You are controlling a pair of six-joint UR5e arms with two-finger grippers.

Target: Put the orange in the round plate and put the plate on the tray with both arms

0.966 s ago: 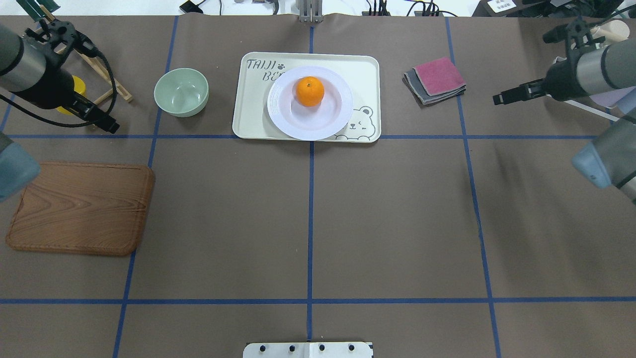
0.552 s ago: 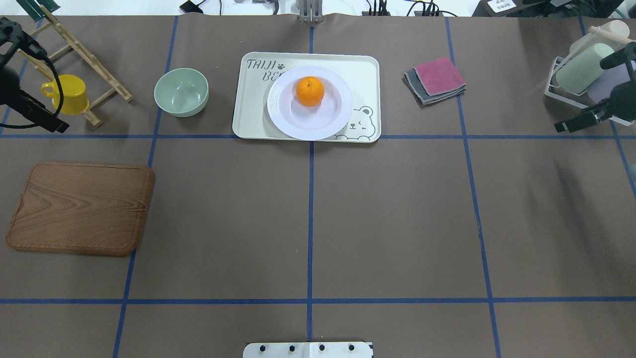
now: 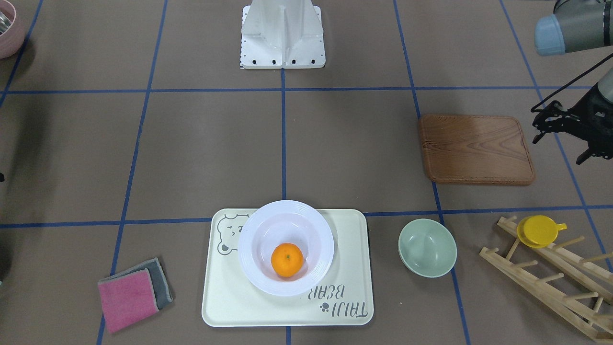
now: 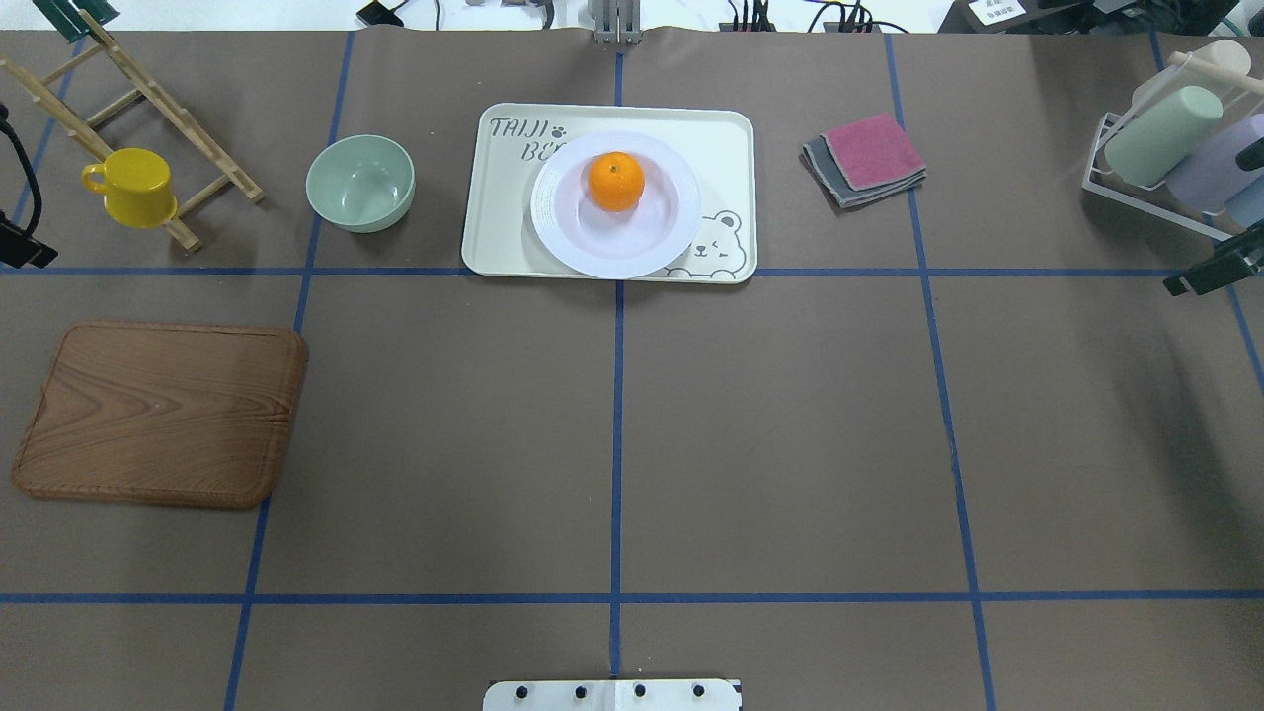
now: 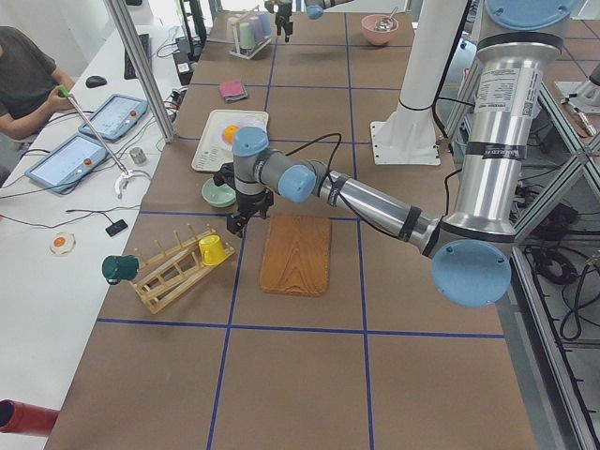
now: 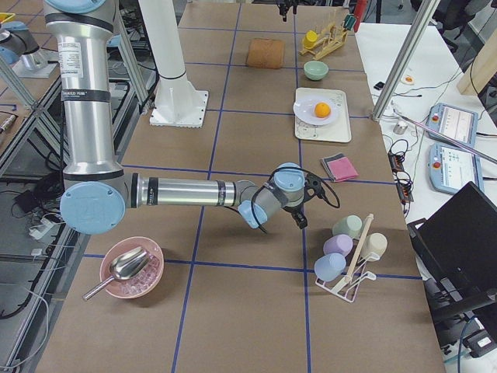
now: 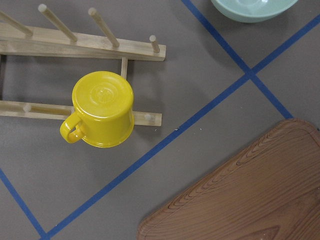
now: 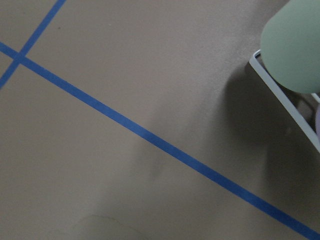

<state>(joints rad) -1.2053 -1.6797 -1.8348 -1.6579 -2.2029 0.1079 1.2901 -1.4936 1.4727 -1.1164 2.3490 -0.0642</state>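
Orange [image 4: 615, 182] sits in the round plate [image 4: 549, 212], toward 12 o'clock, plate on the tray [image 4: 494, 229]. Job looks done, so my left pincer [image 3: 558, 151] hangs spread, empty; right pincer [image 4: 1210, 272], the same.

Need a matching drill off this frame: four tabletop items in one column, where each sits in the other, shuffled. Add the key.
Items:
1. orange
2. round plate
3. yellow cup
4. pink cloth

Places:
A. upside down on the wooden rack
B. on the tray
C. in the round plate
D. on top of a grey cloth

Pairs: 1-C, 2-B, 3-A, 4-D
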